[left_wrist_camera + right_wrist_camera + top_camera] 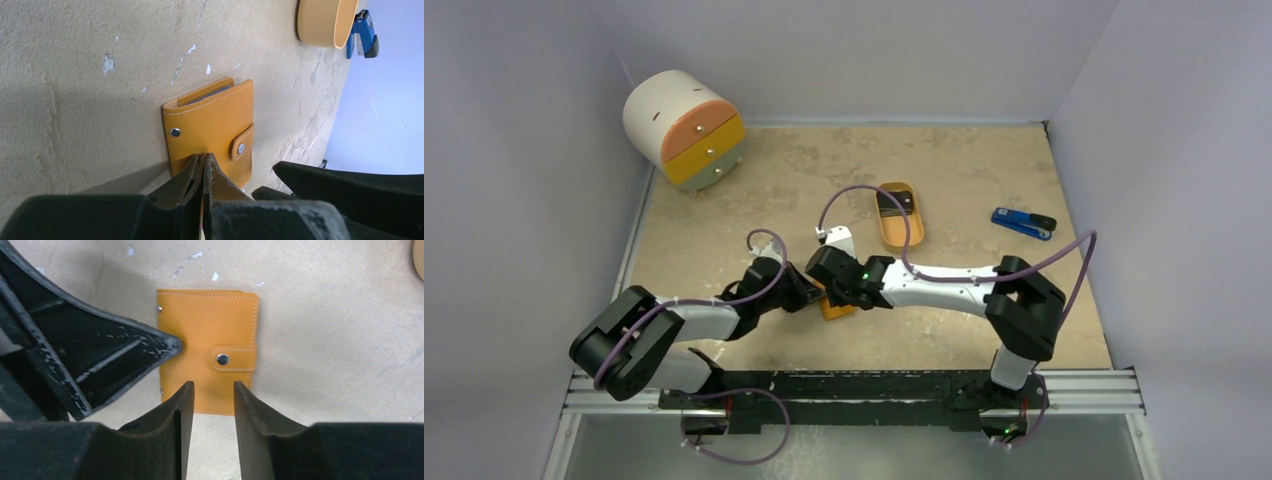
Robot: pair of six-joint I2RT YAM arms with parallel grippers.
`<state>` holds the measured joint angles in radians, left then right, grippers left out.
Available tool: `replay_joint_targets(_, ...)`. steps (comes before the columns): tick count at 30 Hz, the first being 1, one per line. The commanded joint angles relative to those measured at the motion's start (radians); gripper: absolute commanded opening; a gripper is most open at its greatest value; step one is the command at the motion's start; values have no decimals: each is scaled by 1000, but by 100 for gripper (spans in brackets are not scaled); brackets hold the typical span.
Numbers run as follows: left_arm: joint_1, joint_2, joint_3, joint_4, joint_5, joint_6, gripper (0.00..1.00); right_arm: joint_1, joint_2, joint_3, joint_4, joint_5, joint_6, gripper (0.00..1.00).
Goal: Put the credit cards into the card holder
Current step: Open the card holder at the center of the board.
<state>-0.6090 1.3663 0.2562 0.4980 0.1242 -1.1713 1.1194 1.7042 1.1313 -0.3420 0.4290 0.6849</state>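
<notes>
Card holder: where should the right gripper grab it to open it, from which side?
Probably the snap tab, coming from the edge it wraps over, opposite the shut left gripper touching the other side. The card holder lies flat and closed, so the tab is its only raised lip. The right gripper is open over the holder's near edge.

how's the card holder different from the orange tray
The card holder is flat and roughly square with stitched edges; the orange tray is a longer oval with a raised wall. The card holder is folded closed, tab across its front; the tray is open-topped with a dark card inside. Both are orange-tan and rest on the table.
</notes>
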Motion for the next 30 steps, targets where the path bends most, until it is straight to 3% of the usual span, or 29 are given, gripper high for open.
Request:
replay_joint_targets(1, -1, 42, -20, -122, -66, 24, 0, 7, 64, 110, -60, 54, -39, 41)
replay_joint_targets(5, -1, 39, -22, -128, -65, 27, 0, 7, 127, 163, -129, 75, -30, 45)
replay_joint_targets(14, -1, 16, -25, -141, -67, 27, 0, 8, 186, 190, -163, 66, -31, 46)
replay_joint_targets(30, -1, 3, -41, -138, -71, 19, 0, 6, 217, 196, -198, 120, -23, 34)
